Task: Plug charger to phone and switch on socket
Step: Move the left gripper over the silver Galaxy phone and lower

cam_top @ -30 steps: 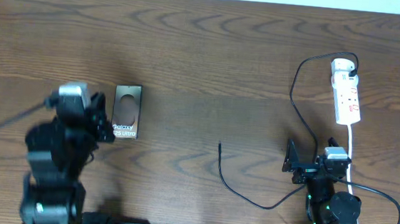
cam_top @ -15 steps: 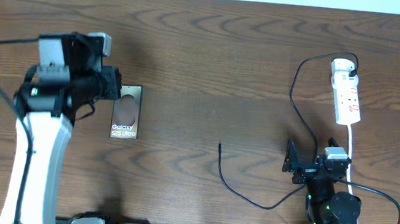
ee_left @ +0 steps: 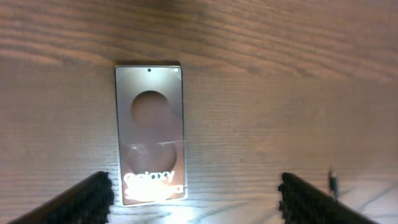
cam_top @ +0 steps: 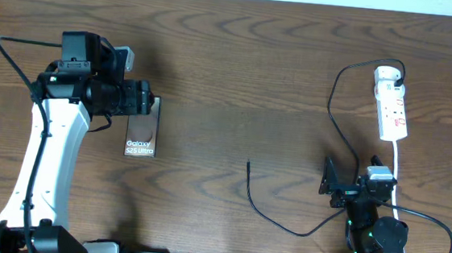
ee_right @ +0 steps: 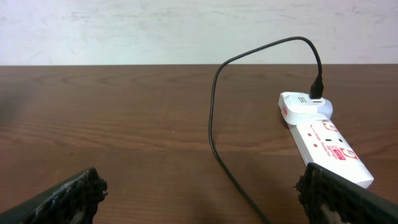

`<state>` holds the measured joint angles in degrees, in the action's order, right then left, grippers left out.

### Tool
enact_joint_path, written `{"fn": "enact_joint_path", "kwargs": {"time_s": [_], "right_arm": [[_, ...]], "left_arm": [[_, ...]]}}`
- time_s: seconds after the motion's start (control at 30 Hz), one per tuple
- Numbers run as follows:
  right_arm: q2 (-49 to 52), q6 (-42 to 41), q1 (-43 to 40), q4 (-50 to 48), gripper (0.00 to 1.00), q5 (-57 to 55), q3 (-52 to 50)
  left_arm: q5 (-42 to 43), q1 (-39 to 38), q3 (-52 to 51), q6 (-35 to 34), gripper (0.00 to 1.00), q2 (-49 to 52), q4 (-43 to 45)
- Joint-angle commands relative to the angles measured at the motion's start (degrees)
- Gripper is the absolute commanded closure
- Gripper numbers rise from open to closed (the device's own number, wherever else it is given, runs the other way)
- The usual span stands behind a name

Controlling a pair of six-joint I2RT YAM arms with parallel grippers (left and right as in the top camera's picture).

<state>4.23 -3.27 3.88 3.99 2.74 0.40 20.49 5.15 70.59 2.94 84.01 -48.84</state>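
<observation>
The left gripper (ee_left: 193,199), spread wide and empty, hangs over the phone (ee_left: 151,130), which lies left on the counter, long axis near-to-far. The charger (cam_top: 248,175) tip rests well right (closer to the open right gripper (ee_right: 199,196)).

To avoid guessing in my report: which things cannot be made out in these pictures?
- Overhead: the left gripper hides the upper part of the flat brownish glossy phone.
- Overhead and right wrist: the red markings on the long white power strip are too small to read.
- Left wrist: tip of the thin black charger cable is tiny, shape unclear.
</observation>
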Motion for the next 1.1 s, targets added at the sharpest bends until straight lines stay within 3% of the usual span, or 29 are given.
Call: {"fn": "enact_joint_path", "kwargs": {"time_s": [0.0,0.23,1.07], "right_arm": [[-0.2,-0.5,-0.1,0.3,0.01,-0.5,-0.1],[-0.2,-0.5,-0.1,0.3,0.01,-0.5,-0.1],[-0.2,-0.5,-0.1,0.3,0.01,-0.5,-0.1]], "left_arm": [[-1.6,0.2,0.9,1.4,0.05,-0.1,-0.2],[-12.9,-0.4,0.9,-0.5,0.04,1.8,-2.6],[-12.9,-4.0,0.9,-1.0,0.04,17.5,3.1]]}}
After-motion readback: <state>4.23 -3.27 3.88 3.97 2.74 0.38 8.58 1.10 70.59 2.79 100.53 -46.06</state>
